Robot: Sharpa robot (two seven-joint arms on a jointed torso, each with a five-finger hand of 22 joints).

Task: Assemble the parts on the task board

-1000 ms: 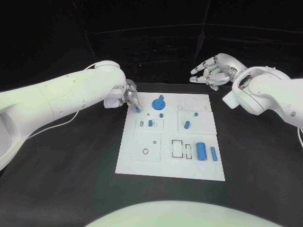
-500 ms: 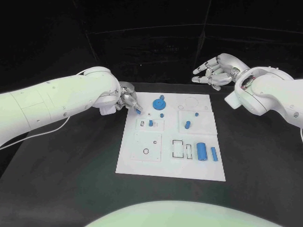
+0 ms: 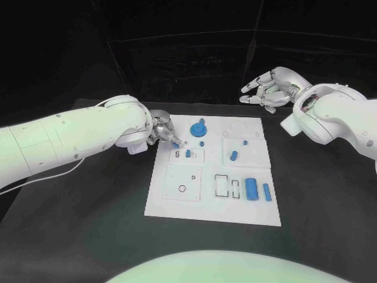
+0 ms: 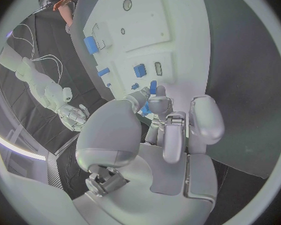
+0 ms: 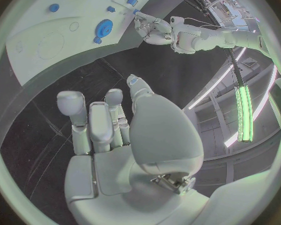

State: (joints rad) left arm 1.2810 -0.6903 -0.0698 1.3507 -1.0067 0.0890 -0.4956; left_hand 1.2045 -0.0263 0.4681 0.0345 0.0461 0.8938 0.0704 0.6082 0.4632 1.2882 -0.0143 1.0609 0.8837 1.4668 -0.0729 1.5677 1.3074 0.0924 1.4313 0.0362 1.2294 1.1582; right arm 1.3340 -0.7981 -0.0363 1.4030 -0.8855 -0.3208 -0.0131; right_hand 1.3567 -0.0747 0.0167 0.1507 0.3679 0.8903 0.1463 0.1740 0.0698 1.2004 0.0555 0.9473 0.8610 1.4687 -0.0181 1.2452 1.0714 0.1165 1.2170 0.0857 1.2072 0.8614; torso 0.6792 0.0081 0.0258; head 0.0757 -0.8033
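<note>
The white task board (image 3: 207, 203) lies mid-table. My left hand (image 3: 161, 130) hovers at the board's far left corner and pinches a small blue part (image 3: 177, 141) in its fingertips; the left wrist view shows that blue part (image 4: 152, 88) just above the board (image 4: 147, 15). A round blue gear (image 3: 198, 128), a blue peg (image 3: 232, 155) and a blue cylinder (image 3: 250, 188) rest on the board. My right hand (image 3: 269, 88) hangs beyond the board's far right corner, fingers apart, holding nothing. In the right wrist view the gear (image 5: 104, 26) and my left hand (image 5: 154, 27) appear.
Several smaller blue pieces sit on the board, among them one (image 3: 265, 191) beside the cylinder and one (image 3: 187, 153) in a slot. Rectangular cut-outs (image 3: 221, 185) and a small round hole (image 3: 182, 189) mark the board's near half. Black table surrounds the board.
My left hand has moved a little to the right and nearer over the board's corner, carrying the small blue part. My right hand has barely shifted.
</note>
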